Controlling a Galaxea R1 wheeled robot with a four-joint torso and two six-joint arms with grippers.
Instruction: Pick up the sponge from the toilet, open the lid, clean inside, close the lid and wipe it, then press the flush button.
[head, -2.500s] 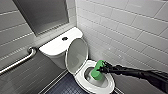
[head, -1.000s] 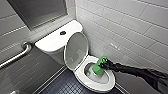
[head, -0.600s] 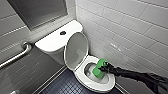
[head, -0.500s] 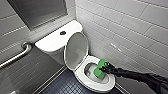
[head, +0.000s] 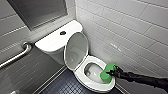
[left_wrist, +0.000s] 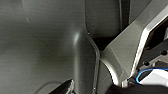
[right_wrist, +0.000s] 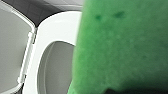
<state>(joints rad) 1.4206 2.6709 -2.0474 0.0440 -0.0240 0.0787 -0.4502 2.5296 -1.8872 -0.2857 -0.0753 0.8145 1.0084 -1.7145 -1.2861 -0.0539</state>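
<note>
1. The right gripper (head: 113, 73) is clamped on the sponge (head: 107, 73). Its dark fingers grip it around the middle, and part of the green body sticks out past them toward the bowl.
2. The sponge sits at the seat ring's (head: 96, 86) wall-side edge, toward the front, partly over the bowl opening. I cannot tell whether it touches the ring or hangs just above it. In the right wrist view the sponge (right_wrist: 120, 50) looms large, with the seat ring (right_wrist: 60, 27) and the bowl beyond it.
3. The lid (head: 76, 48) stands raised against the tank of the toilet (head: 56, 41). The flush button (head: 63, 32) sits in the middle of the tank top, well apart from the gripper.
4. Judged from this, the step in hand is cleaning inside the bowl.
5. Risk: the grip is around the middle of a soft sponge. Pressing hard against the ceramic could bend it or twist it out of the fingers, and it would drop into the bowl.
6. Risk: the arm comes in low along the tiled wall (head: 130, 30). A wide sweep could knock the arm against the wall or the fingers against the seat ring's edge.
7. Risk: a stroke carried too far toward the hinge could nudge the upright lid, and it might fall shut on the gripper.
</note>
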